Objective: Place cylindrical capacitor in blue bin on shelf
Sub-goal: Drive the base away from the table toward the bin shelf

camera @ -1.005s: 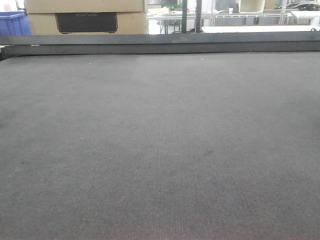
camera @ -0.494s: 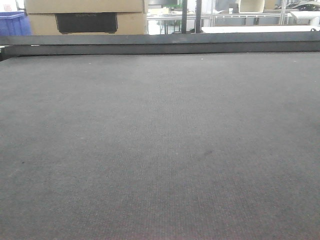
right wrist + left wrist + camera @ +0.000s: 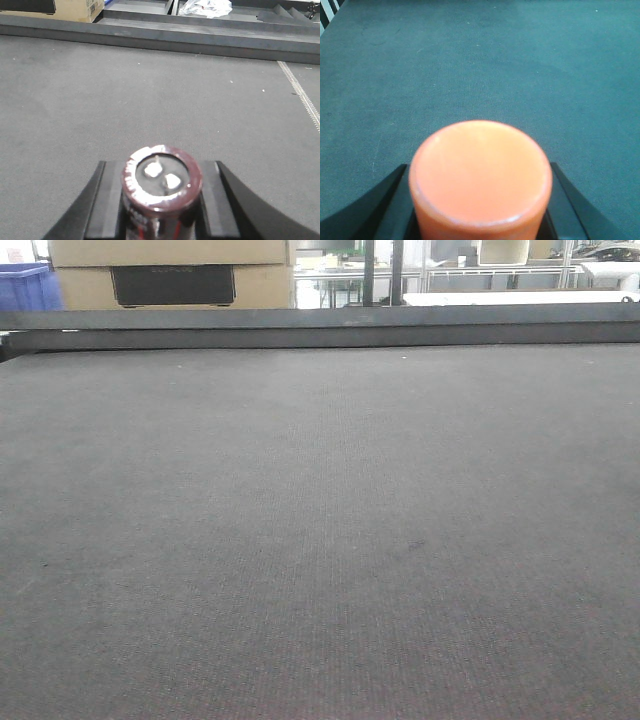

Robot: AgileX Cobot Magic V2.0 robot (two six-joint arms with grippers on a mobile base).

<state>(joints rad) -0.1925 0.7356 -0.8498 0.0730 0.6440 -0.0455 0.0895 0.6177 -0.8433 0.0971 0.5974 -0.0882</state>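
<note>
- The right end effector is clenched on the cylindrical capacitor, its fingers on both flanks and its lead end facing the wrist; a side grip likely keeps it steady for carrying.
- The left end effector grasps an orange cylinder likewise.
- Below both lies the grey felt tabletop.
- Past its far edge stand a cardboard box and a blue container; no shelf shows, so delivery seems well ahead.
</note>
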